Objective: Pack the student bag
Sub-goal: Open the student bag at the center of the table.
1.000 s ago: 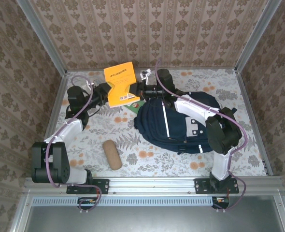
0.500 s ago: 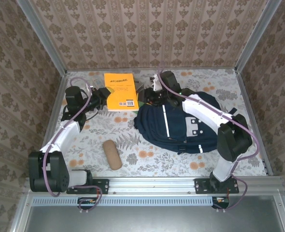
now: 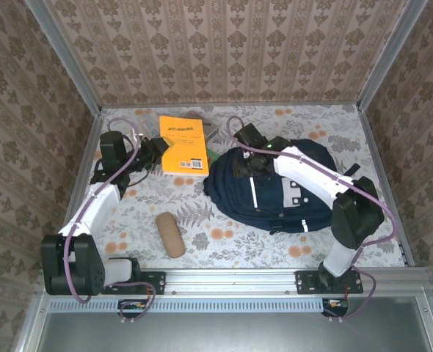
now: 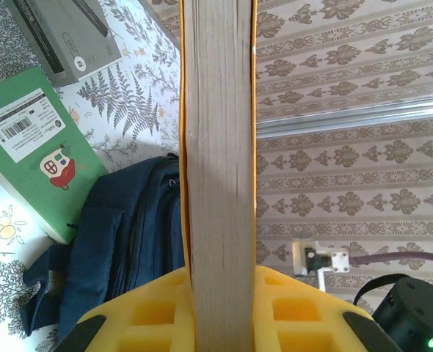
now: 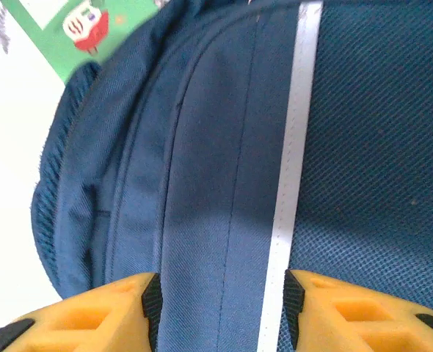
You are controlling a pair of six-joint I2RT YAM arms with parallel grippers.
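Damask wallpaper lines the walls around a floral-printed counter, seen from the top camera with both arm bases at its near edge. The student bag, navy with thin white stripes and small white patches, lies flat on the right-centre of the counter, its rounded top end pointing toward the middle. The right hand hangs over that top end. In the right wrist view its two yellow fingers stand well apart with only the bag's fabric and one white stripe showing in the gap; nothing is gripped, and whether the tips touch the cloth cannot be told. The left hand is at the far left of the counter and is closed on an orange-covered book, which from above lies just beside the bag's top end. In the left wrist view the book's page edge stands upright, pinched between yellow fingers. Past it lie a green book with a barcode label and a small cartoon, a grey box farther out, and the bag next to the green book. A brown oblong case sits alone on the near left of the counter, well apart from the bag.
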